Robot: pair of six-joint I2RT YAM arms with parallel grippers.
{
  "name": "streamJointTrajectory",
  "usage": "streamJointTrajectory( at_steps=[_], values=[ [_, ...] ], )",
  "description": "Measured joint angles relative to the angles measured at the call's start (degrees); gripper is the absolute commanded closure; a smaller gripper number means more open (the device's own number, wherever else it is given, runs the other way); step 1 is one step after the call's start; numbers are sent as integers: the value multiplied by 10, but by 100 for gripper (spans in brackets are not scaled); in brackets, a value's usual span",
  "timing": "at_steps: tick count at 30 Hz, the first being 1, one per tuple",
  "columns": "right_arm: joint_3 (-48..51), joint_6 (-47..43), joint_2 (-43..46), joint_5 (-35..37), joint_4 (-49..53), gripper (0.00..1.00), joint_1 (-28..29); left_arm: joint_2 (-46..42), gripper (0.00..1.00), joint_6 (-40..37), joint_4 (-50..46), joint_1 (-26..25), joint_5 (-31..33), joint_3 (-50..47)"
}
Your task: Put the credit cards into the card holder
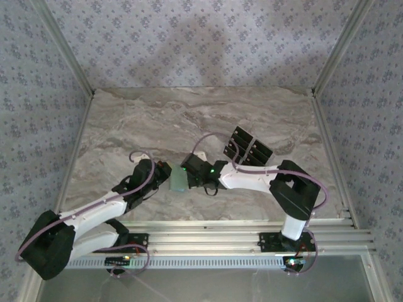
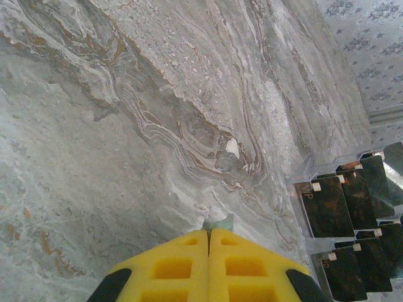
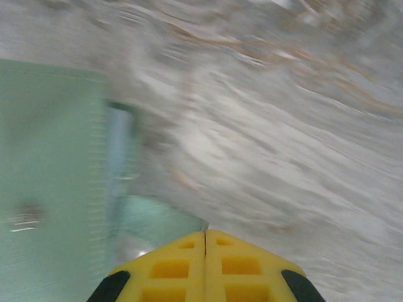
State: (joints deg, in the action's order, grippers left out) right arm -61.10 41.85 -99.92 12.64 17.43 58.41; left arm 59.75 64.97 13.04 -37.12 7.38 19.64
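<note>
card holder [image 1: 178,179], long axis near-to-far, left pincer [image 2: 208,231] closed on one edge, right pincer [image 3: 205,233] on the other

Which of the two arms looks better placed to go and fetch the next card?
Right, probably. The left gripper is shut on the card holder, so it is busy. The credit cards lie on the side of the right gripper, close beside its arm. That gripper is shut and would have to open first.
</note>
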Motion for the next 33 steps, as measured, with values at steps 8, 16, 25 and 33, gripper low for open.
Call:
streamJointTrajectory(
  at_steps=[8, 16, 25, 33],
  values=[
    [12, -1, 29, -3, 4, 100, -7, -1, 51, -18, -17, 0, 2, -6],
    [3, -7, 71, -22, 17, 100, -7, -1, 17, -65, -96, 0, 9, 16],
    [0, -7, 100, -44, 19, 100, -6, 32, 16, -130, -130, 0, -38, 70],
    [0, -7, 119, -46, 18, 100, -6, 86, 16, -143, -129, -12, -59, 76]
  ],
)
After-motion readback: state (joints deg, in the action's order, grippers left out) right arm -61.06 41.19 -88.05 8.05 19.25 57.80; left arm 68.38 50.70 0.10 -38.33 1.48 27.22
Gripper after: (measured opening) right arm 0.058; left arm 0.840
